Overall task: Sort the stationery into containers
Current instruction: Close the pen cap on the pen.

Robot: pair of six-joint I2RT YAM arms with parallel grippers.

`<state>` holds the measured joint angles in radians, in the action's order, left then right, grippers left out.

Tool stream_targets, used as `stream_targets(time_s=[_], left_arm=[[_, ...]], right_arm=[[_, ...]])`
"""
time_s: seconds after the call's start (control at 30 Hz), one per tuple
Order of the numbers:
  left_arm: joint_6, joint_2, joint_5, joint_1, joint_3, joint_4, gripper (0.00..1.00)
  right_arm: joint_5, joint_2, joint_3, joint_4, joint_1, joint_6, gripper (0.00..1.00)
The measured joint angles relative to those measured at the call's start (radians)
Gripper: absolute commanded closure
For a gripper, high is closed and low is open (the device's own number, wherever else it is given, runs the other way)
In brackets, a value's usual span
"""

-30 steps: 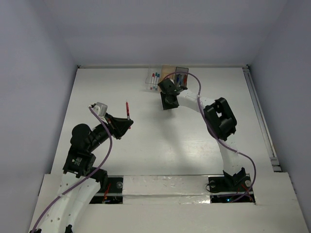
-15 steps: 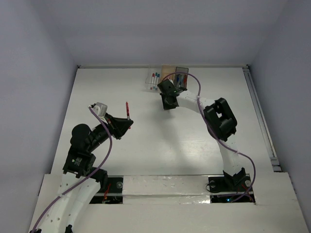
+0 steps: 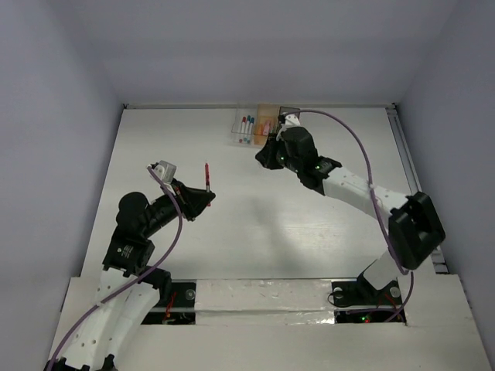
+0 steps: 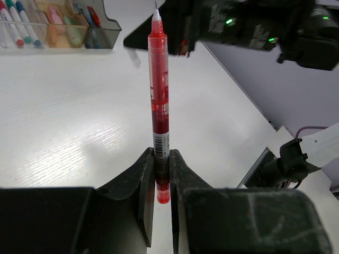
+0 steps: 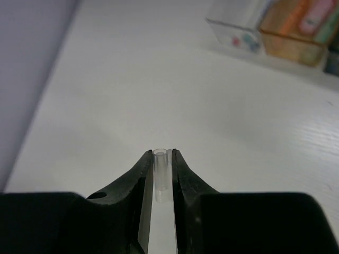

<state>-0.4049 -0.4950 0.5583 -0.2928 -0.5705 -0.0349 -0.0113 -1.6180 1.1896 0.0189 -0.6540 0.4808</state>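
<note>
Currently left gripper [image 4: 161, 159] clamps slim red plastic pen [image 4: 159, 79] low on its barrel, above white table [image 3: 271, 232], left-middle. Light, stiff, slick: mid-barrel hold looks safer. Right gripper [image 5: 161, 157] pinches tiny clear plastic tube [image 5: 161, 180], near three small plastic bins [image 4: 53, 43] far-centre.

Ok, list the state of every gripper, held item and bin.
left gripper, shut on the red pen.
red pen, gripped near one end, the rest sticking out.
right gripper, shut on the small clear tube.
small clear tube, pinched between the jaws.
clear bin, holds markers.
orange bin, holds pink and green pieces.
grey bin, holds pens.
</note>
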Motion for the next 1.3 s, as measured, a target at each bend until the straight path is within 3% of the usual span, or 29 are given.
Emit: stream_targets(time_s=[0.23,0.53,1.3], left_arm=[[0.000,-0.020,0.026,0.000,0.000,0.001,1.00],[0.000,-0.032,0.045,0.000,0.002,0.002,1.00],[0.000,-0.042,0.058,0.000,0.002,0.008,1.00]], right_arm=[[-0.006,0.116,-0.045,-0.369,-0.111,0.100,1.00],[-0.031,0.082,-0.046,-0.620,-0.201,0.159,1.00],[-0.006,0.069,-0.046,-0.703,-0.262,0.180,1.00]])
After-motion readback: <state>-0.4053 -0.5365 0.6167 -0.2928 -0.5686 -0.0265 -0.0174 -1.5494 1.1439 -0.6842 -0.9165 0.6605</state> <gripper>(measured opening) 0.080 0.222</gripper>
